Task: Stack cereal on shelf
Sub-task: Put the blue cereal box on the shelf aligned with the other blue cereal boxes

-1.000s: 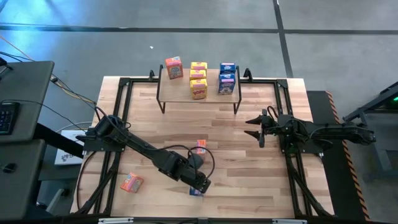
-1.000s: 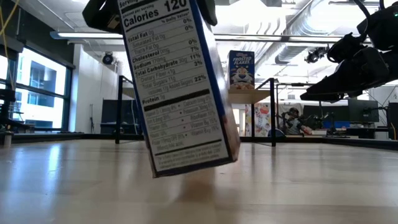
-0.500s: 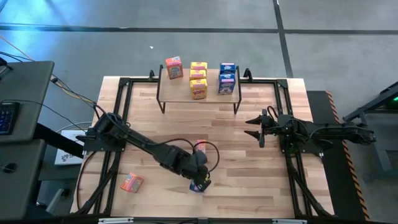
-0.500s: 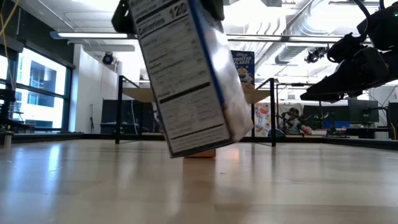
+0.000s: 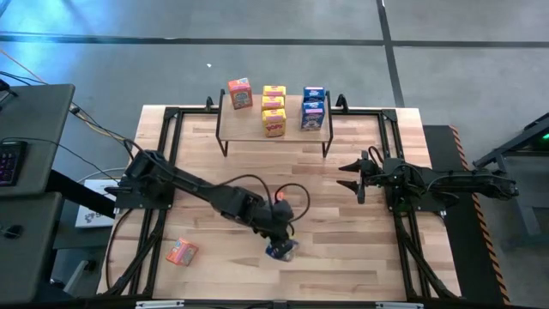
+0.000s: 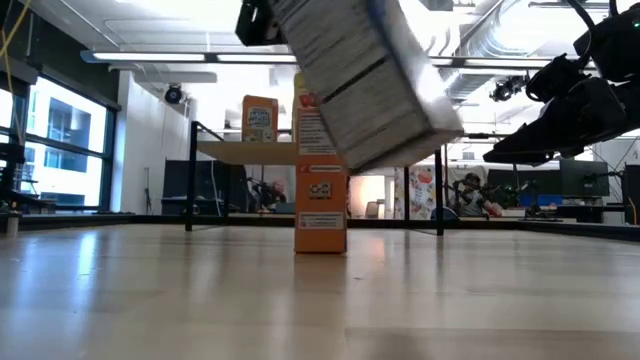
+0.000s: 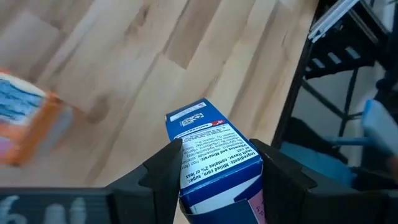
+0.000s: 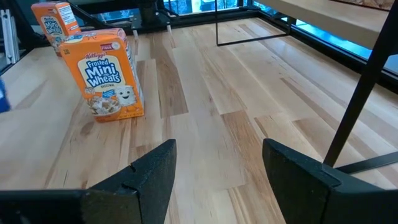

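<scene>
My left gripper [image 5: 280, 246] is shut on a blue cereal box [image 7: 211, 149], which hangs tilted above the table's near middle [image 6: 375, 85]. An orange cereal box [image 6: 320, 180] stands upright on the table just beyond it [image 5: 276, 200]. A second orange box [image 5: 181, 251] lies on the table at the near left. The shelf [image 5: 249, 127] stands at the far edge and bears an orange box [image 5: 240, 93], yellow boxes [image 5: 274, 107] and blue boxes [image 5: 312, 107]. My right gripper [image 5: 350, 176] waits open at the right with nothing between its fingers. My left gripper pinches the blue box's two opposite sides [image 7: 186, 163] between its two fingers [image 7: 163, 180], slanting down from above. The box's end flap [image 7: 189, 115] points back toward the wrist. The box is lifted clear of the table and tilted [image 6: 375, 85].
Black frame rails [image 5: 167, 146] run along the table's left and right sides. Bare wood [image 5: 343, 236] lies between the held box and the right arm. The right wrist view shows the standing orange box [image 8: 112, 78] and the other [image 8: 56, 18] behind it.
My left gripper has risen and gone toward the table's right edge while rolling about its own line. The blue box has gone up with it and tipped further over, uncovering the orange box that stands behind it in the low view.
</scene>
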Robot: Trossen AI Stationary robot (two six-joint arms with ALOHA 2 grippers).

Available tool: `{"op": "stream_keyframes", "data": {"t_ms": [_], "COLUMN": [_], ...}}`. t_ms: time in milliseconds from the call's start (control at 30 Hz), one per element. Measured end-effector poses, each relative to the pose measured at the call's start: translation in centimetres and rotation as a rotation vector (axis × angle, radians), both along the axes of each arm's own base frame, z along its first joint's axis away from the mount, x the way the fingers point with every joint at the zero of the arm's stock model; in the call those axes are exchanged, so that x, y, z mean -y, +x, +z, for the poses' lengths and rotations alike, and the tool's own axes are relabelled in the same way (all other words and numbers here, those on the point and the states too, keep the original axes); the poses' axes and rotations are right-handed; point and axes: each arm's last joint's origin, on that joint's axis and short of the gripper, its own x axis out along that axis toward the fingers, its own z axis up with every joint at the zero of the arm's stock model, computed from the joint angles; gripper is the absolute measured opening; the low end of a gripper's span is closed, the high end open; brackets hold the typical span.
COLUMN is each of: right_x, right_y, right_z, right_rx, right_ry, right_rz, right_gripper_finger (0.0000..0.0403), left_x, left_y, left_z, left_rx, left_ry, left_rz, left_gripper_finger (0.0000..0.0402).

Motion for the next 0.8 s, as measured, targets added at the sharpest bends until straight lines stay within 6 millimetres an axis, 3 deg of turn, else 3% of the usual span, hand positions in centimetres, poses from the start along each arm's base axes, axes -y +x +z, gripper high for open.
{"op": "stream_keyframes", "data": {"t_ms": [233, 800], "right_x": [0.0, 0.0], "right_y": [0.0, 0.0], "right_z": [-0.1, -0.1], "right_rx": [-0.007, -0.009], "right_ry": [0.001, 0.001], "right_rz": [0.000, 0.000], "right_gripper_finger": [0.0232, 0.0232], "left_x": [-1.5, -4.6], "left_y": [0.6, 1.9], "left_z": [1.1, 1.5], "left_rx": [0.090, 0.170], "left_ry": [0.051, 0.095], "left_rz": [-0.056, -0.133], "left_gripper_finger": [0.0166, 0.0166]}}
